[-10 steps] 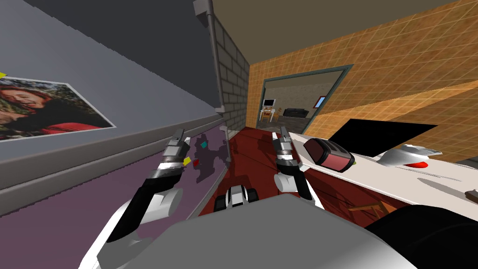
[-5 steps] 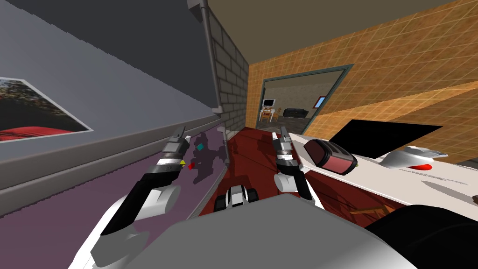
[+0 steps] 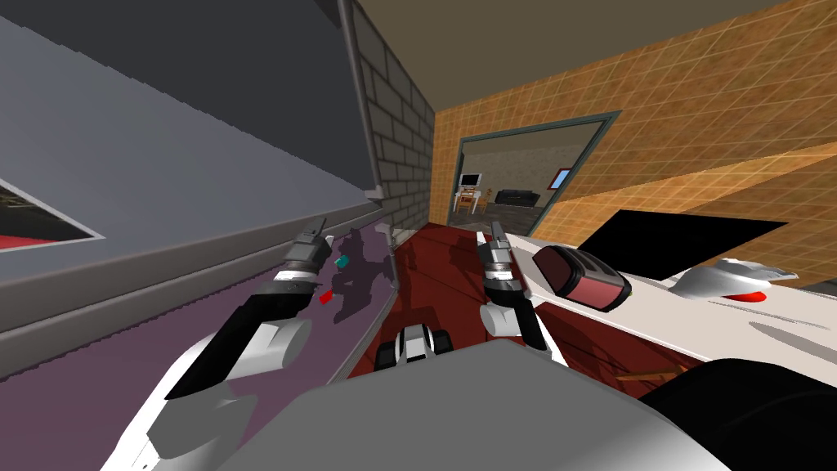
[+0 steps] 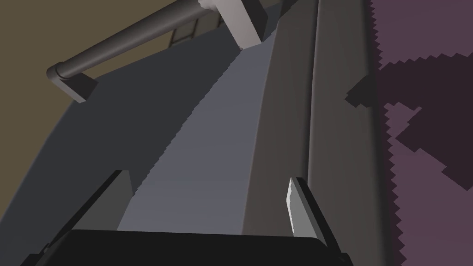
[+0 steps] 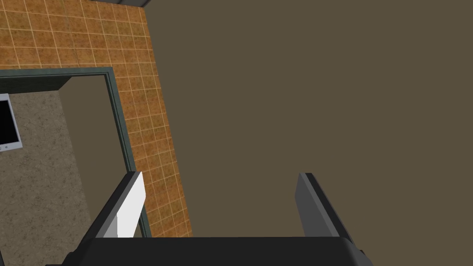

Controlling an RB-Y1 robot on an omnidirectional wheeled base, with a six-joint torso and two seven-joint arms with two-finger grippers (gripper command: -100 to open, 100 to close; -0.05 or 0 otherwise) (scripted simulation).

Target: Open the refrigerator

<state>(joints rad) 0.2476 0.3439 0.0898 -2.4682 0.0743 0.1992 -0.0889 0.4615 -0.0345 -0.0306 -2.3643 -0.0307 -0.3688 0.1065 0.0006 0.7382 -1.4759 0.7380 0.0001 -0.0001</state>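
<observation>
Head view: left tool (image 3: 316, 228) beside flat, smooth grey refrigerator (image 3: 204, 180).

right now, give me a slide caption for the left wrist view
Left gripper, open, pointing along the grey fridge door toward its bar handle.

— How's the light?
— Even and bright on the orange tiled wall (image 3: 695, 106). It is dimmer on the flat grey door (image 3: 163, 188), which a saw-toothed shade line crosses.
— Shadows?
— One jagged, dark shadow on the matte purple panel (image 3: 98, 384). Walls splay toward the corners.
</observation>
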